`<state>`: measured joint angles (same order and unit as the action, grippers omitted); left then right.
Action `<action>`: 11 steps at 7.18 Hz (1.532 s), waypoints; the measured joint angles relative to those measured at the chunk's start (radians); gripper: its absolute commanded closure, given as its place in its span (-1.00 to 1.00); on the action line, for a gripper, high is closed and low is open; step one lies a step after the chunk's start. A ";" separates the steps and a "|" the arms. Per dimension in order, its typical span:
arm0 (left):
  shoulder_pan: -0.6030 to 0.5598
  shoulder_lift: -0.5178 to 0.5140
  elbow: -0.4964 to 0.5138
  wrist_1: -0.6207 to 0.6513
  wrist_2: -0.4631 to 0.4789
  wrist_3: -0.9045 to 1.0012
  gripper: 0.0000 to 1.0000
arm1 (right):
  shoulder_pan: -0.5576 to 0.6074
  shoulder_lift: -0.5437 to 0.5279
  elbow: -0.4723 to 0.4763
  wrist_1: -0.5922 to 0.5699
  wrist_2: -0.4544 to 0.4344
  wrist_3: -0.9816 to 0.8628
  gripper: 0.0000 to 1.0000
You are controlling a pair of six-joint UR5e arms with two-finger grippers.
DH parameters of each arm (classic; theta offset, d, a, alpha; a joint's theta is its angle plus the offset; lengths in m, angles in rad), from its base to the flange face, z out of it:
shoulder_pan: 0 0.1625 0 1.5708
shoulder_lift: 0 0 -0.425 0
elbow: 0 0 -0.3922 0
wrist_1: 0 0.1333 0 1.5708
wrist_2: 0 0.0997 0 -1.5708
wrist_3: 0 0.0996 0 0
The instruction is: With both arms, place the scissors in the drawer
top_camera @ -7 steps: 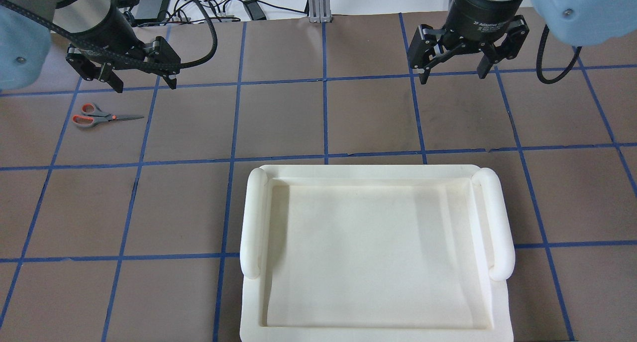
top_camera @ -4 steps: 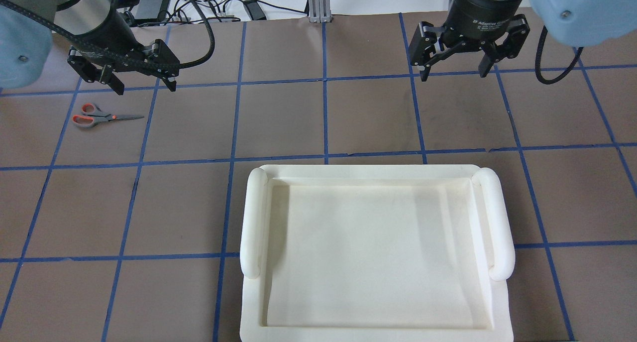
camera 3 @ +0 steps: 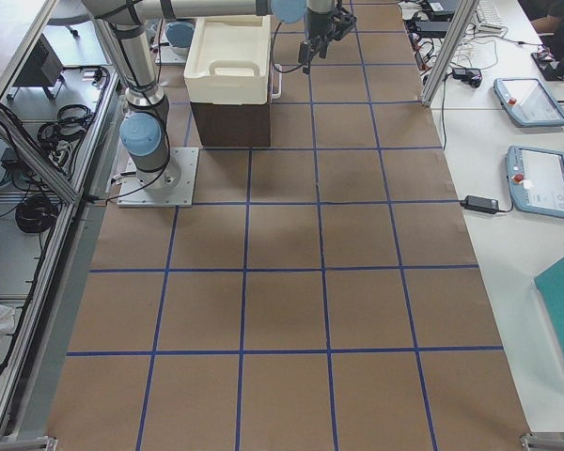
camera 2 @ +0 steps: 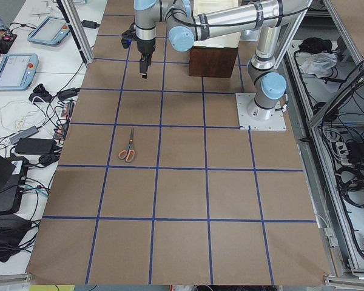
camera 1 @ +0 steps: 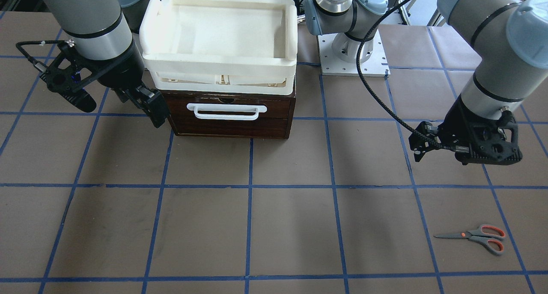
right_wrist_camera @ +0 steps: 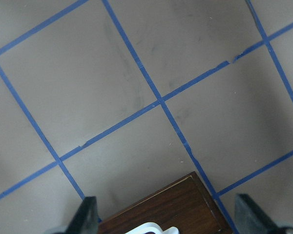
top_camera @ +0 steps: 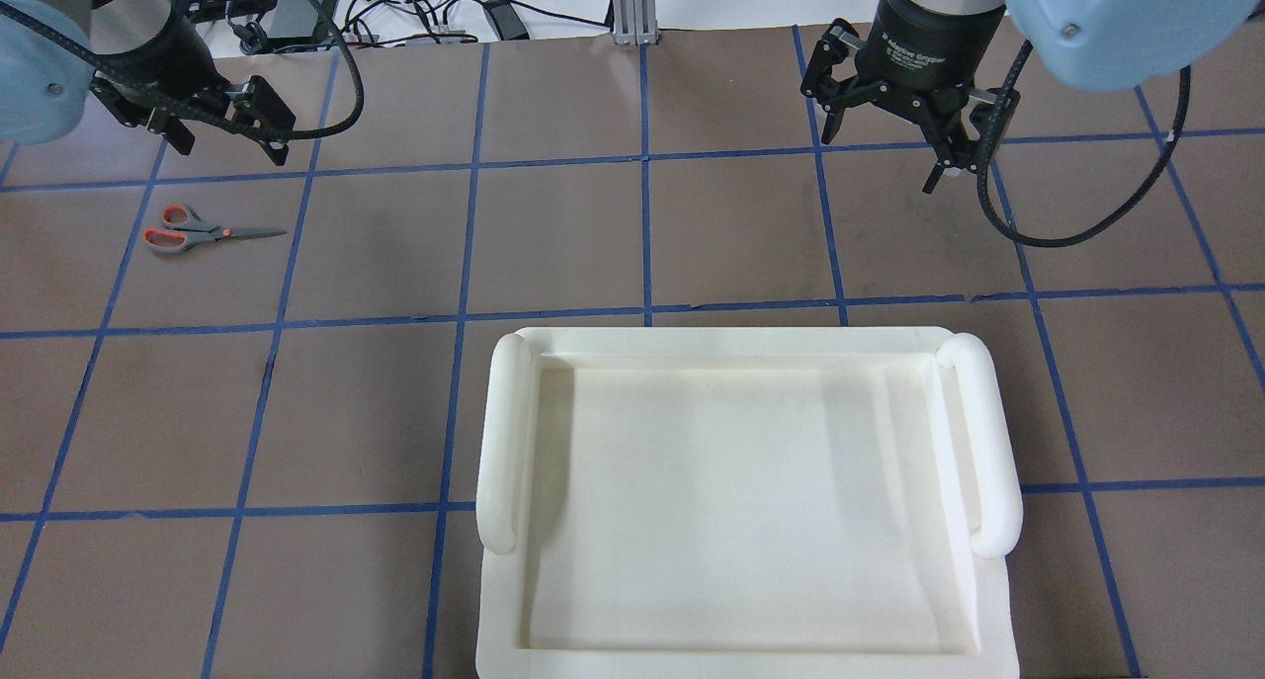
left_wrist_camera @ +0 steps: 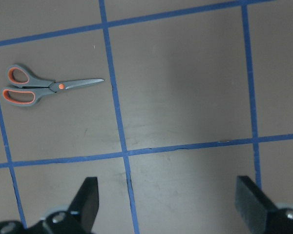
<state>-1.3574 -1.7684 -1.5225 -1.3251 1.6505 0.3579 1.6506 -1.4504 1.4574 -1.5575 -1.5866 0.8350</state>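
Observation:
The scissors [top_camera: 198, 229] lie flat on the brown table at my far left, blades pointing right; they also show in the front view [camera 1: 473, 236] and the left wrist view [left_wrist_camera: 44, 87]. My left gripper [top_camera: 232, 148] is open and empty, hovering just beyond the scissors [camera 1: 464, 157]. The drawer [camera 1: 229, 116] is shut, its white bar handle [camera 1: 227, 111] facing the operators' side. My right gripper [top_camera: 885, 155] is open and empty, hovering beside the drawer's front corner [camera 1: 120, 108]. The right wrist view shows that corner [right_wrist_camera: 171, 204].
A white foam tray [top_camera: 731, 338] sits on top of the drawer cabinet [camera 1: 218, 58]. An arm's base plate [camera 1: 353, 54] is bolted next to the cabinet. Cables [top_camera: 445, 7] lie past the table's far edge. Blue tape lines grid the table.
My left gripper has moved left and farther out, beyond the scissors. My right gripper has turned about its wrist and shifted slightly left. Both stay open; the scissors have not moved.

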 measured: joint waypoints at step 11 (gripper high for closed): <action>0.219 -0.291 0.028 0.206 -0.038 1.431 -1.00 | 0.192 0.256 -0.005 0.011 0.044 0.887 -1.00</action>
<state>-1.1380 -2.0589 -1.4946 -1.1193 1.6129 1.7889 1.8430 -1.1941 1.4527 -1.5470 -1.5429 1.7216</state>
